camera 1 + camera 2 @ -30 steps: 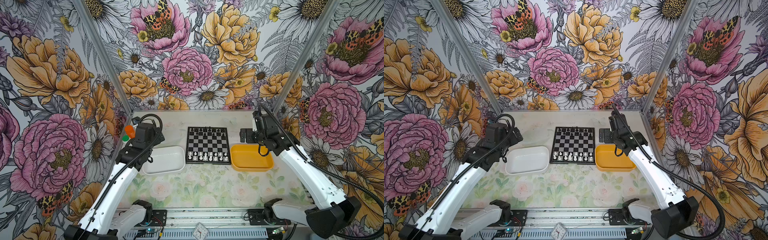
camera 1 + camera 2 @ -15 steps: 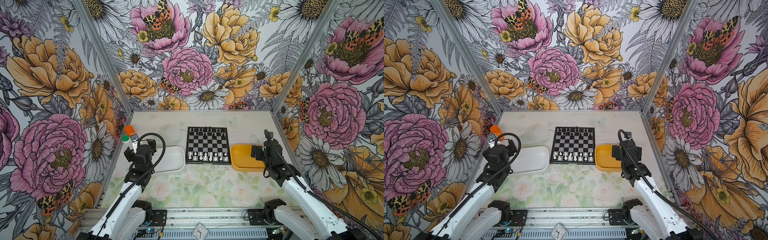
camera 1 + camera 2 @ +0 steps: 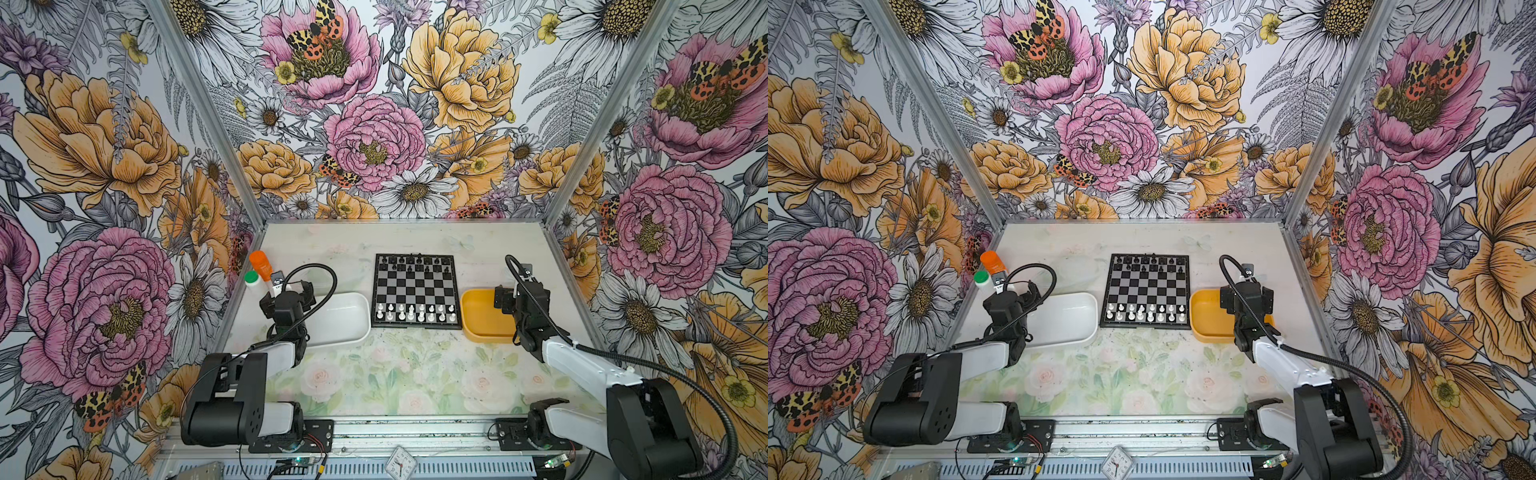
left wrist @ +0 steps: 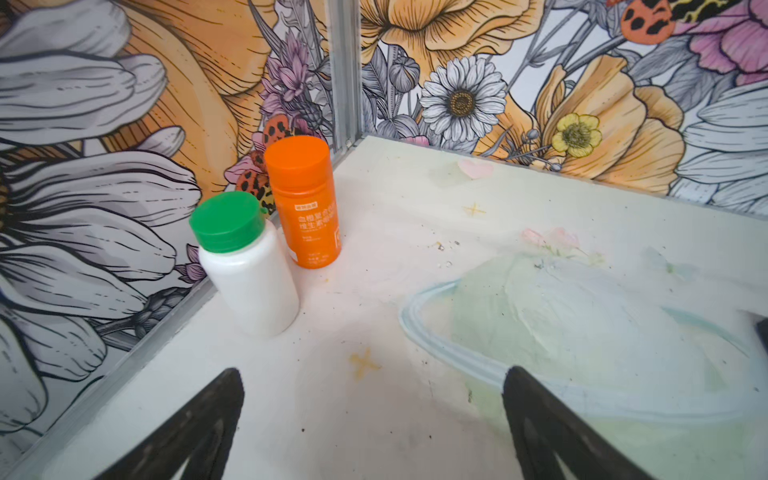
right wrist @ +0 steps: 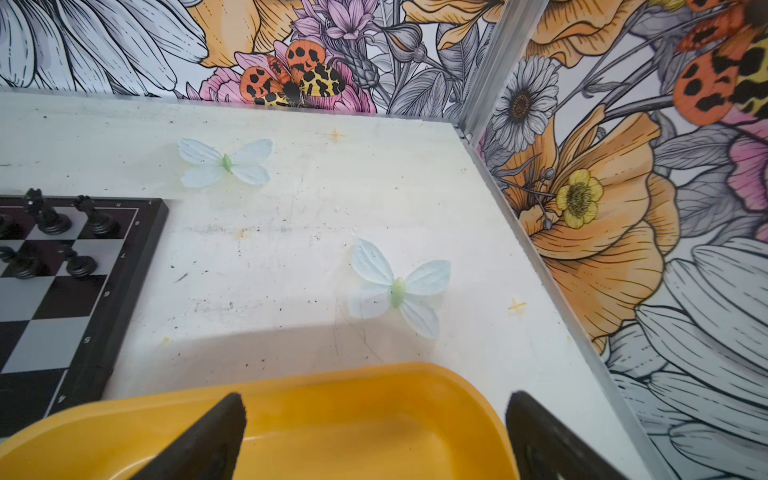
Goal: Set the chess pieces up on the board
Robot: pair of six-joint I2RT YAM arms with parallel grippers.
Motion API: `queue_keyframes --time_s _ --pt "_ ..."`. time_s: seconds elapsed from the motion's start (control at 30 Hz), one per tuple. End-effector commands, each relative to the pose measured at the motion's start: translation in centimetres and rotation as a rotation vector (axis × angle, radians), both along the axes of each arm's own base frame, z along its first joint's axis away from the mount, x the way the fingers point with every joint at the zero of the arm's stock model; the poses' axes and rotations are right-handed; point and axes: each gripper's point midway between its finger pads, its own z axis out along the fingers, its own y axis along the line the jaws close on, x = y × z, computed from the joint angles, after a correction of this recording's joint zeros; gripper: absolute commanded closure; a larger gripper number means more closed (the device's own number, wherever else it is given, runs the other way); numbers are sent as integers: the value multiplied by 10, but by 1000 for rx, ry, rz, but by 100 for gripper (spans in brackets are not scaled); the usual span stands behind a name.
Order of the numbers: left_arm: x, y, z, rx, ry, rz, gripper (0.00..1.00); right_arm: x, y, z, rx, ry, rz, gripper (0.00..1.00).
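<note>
Bottles are standing at the left wall: an orange bottle (image 4: 305,199) and a green-capped white bottle (image 4: 249,282). The left gripper (image 4: 374,419) is hovering near them, spread and empty. Chess pieces (image 3: 415,318) are standing at both ends of the board (image 3: 415,291), mid-desk. The right gripper (image 5: 374,424) is hanging spread over the yellow tray (image 5: 124,415). Any low pass over the board would likely be toppling pieces, the jaws being far wider than each piece.

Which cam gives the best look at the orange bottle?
Left wrist view: the orange bottle stands close, upright and unobstructed, with its cap and label clear, next to the green-capped white bottle. In both top views it is small and distant, showing mostly its cap. The right wrist view does not show it.
</note>
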Motion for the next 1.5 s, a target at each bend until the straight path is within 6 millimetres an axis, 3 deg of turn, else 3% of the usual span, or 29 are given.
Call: queue_keyframes --time_s 0.0,0.17,0.43,0.6,0.73,1.47 --pt "12 -15 30 22 -173 -92 1 22 6 9 18 -118 62 0" --pt "27 -28 14 53 -98 -144 1 36 19 13 37 -153 131 0" --pt "34 -24 13 11 -90 -173 1 38 19 12 2 -192 161 0" --pt "38 -26 11 -4 -78 -199 1 44 3 2 77 -218 136 0" --pt "38 -26 11 -2 -77 -200 1 44 0 -5 121 -219 154 0" --pt "37 -26 11 24 -72 -171 1 43 -1 -5 127 -222 157 0"
